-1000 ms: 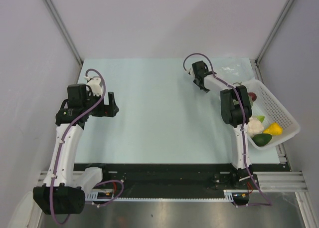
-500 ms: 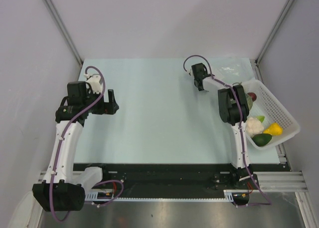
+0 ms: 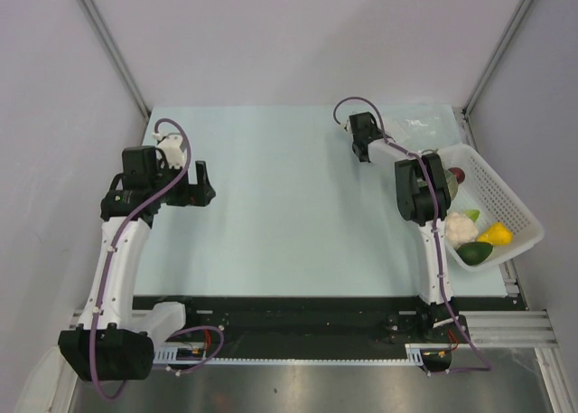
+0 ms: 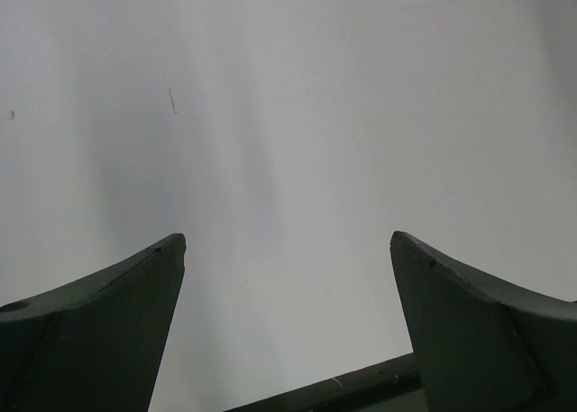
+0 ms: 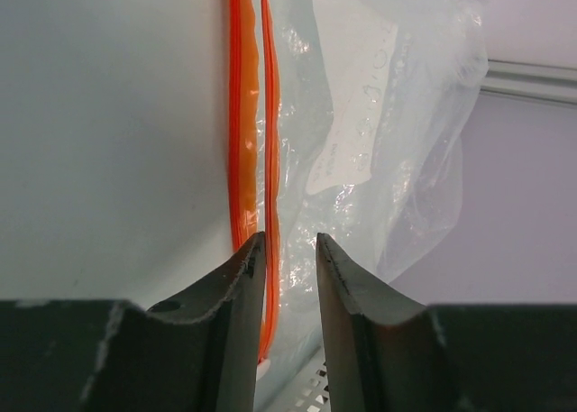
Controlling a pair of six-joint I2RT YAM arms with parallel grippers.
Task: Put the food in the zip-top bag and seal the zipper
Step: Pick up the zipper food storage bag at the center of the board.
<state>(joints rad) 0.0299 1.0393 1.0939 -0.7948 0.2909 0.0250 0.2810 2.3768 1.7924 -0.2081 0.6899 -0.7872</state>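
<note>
The zipper (image 5: 244,114) of the bag (image 5: 388,114) is running between the narrowed fingers of the right claw (image 5: 290,241), with one orange strip in the gap. Whether the claw is pinching it, I cannot tell. The bag is lying clear and crinkled at the far right of the pale tabletop (image 3: 271,196). The left claw (image 4: 288,245) is hanging wide open. Food (image 3: 470,230) is sitting in the white basket (image 3: 510,196). Grey walls are enclosing everything.

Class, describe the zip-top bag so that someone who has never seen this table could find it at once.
Start at the pale table and go to its far right corner, just beyond the white perforated basket. The zip-top bag lies there on the tabletop. It is clear, crinkly plastic with an orange-red strip along its mouth, unlike the solid, coloured food in the basket.
</note>
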